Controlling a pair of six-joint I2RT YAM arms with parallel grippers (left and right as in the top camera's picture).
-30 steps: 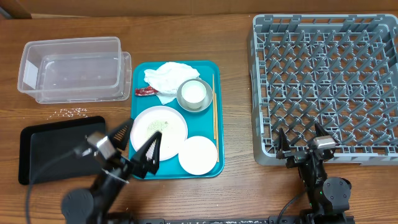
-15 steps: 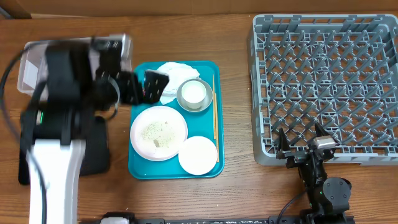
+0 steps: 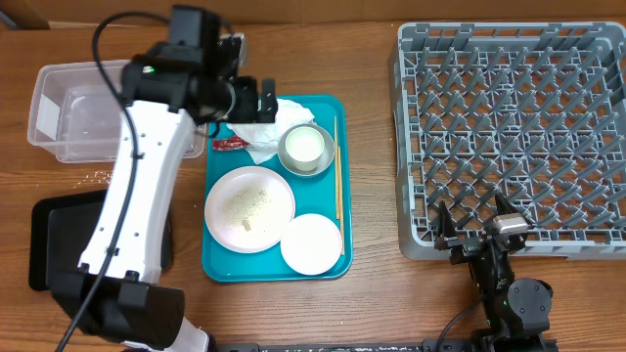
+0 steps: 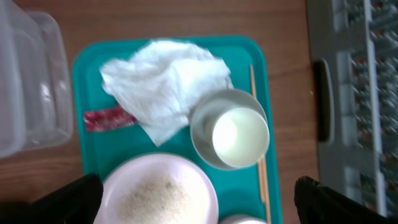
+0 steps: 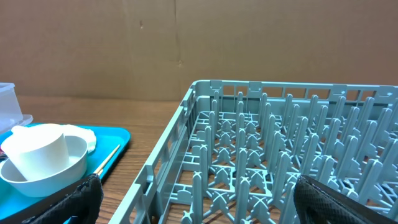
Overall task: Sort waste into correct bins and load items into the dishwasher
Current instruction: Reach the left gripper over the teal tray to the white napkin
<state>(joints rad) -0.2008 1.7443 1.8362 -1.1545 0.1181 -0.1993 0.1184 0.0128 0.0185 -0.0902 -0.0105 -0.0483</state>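
Hovering with fingers spread wide, the left gripper (image 3: pixel 254 101) is above the napkin (image 4: pixel 163 87). The wrapper (image 4: pixel 109 118) lies crosswise on the tray (image 4: pixel 239 53), touching the napkin's left edge.

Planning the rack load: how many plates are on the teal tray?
2: a crumb-covered plate middle-left on the teal tray, and a clean white plate at its near-right corner.

Two plates (image 3: pixel 249 208), one bowl (image 3: pixel 290 162), one cup (image 3: pixel 305 146), napkin (image 4: pixel 163 84), wrapper (image 4: pixel 109 118), perhaps two chopsticks (image 3: pixel 337 166).

Bright, even light, soft shadows; the napkin (image 4: pixel 163 87) looks slightly blurred at the left wrist.
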